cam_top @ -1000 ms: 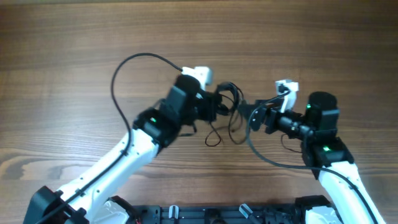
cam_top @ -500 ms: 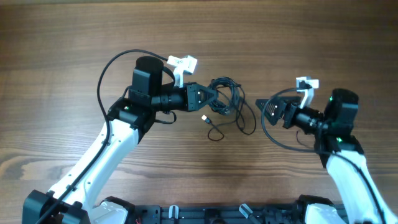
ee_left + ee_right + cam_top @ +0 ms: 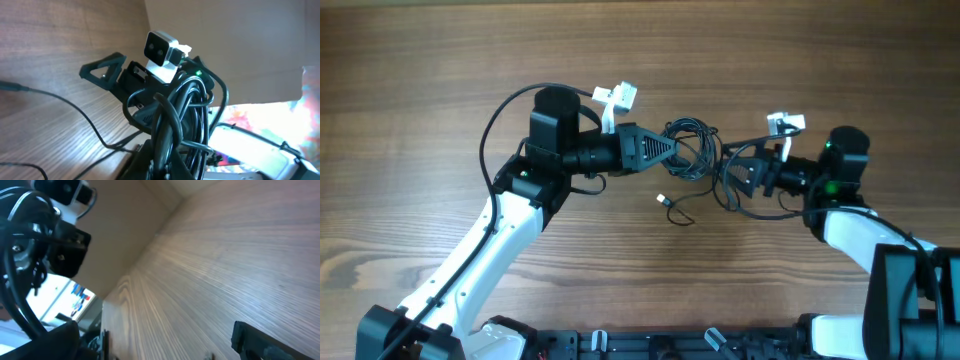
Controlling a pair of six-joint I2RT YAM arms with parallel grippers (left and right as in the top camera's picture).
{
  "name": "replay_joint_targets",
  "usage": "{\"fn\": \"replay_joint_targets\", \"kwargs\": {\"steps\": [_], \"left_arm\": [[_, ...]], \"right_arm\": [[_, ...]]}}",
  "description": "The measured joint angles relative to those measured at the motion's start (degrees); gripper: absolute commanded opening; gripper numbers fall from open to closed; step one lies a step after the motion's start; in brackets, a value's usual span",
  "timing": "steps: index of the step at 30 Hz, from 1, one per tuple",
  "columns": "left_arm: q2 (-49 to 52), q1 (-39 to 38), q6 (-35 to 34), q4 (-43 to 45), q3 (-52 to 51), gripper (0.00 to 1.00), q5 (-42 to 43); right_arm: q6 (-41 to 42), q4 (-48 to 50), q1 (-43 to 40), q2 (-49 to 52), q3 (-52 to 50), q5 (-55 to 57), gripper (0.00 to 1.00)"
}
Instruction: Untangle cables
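Observation:
A tangled bundle of black cables [image 3: 692, 150] hangs at the table's middle. My left gripper [image 3: 670, 150] is shut on its left side and holds it off the wood; the left wrist view shows the cables [image 3: 187, 110] clamped between my fingers [image 3: 165, 155]. A loose end with a small connector [image 3: 663, 200] trails onto the table below. My right gripper [image 3: 732, 180] is open just right of the bundle, pointing at it, with nothing between its fingers [image 3: 155, 342]. The bundle [image 3: 15, 275] shows at the right wrist view's left edge.
The wooden table [image 3: 440, 60] runs all round. Each arm carries its own black camera lead: a loop at the left arm [image 3: 490, 130] and one under the right gripper [image 3: 760, 212]. The arm bases stand at the near edge [image 3: 650, 345].
My right arm has swung left, back toward the bundle. My left gripper has risen with the cables, and the loose end has dragged right.

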Motion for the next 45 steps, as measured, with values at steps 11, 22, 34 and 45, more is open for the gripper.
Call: {"fn": "replay_joint_targets", "kwargs": {"steps": [11, 22, 34, 45], "left_arm": [[0.0, 0.0, -3.8, 0.0, 0.0, 0.04, -0.3], [0.0, -3.3, -4.1, 0.0, 0.0, 0.04, -0.4], [0.0, -4.0, -4.0, 0.4, 0.0, 0.04, 2.4], [0.0, -4.0, 3.5, -2.3, 0.0, 0.04, 4.1]], "right_arm": [[20.3, 18.4, 8.0, 0.0, -0.1, 10.0, 1.0], [27.0, 19.5, 8.9, 0.0, -0.1, 26.4, 1.0], [22.0, 17.9, -4.8, 0.0, -0.1, 32.1, 1.0], [21.9, 17.6, -24.0, 0.2, -0.1, 28.2, 1.0]]}}
